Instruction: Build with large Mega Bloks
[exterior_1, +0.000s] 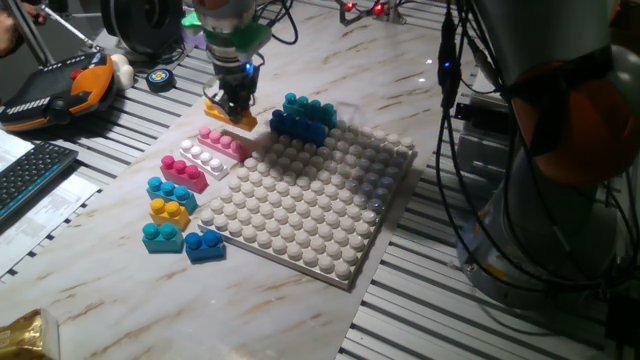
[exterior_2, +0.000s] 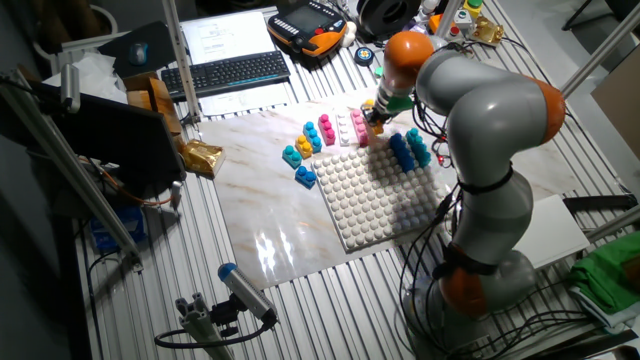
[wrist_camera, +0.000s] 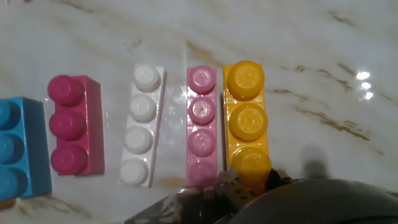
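Gripper (exterior_1: 232, 108) upright, fingers down, clamped on orange-yellow brick (exterior_1: 230, 119)

One fixed view: low and close at the desk (exterior_1: 300, 310) edge, looking across the studded baseplate (exterior_1: 310, 205). Other fixed view: high, far back, adjacent side, looking down past the arm (exterior_2: 490, 120). Hand view: straight down, very near the bricks. Shared by all: the row of long bricks (wrist_camera: 202, 124).
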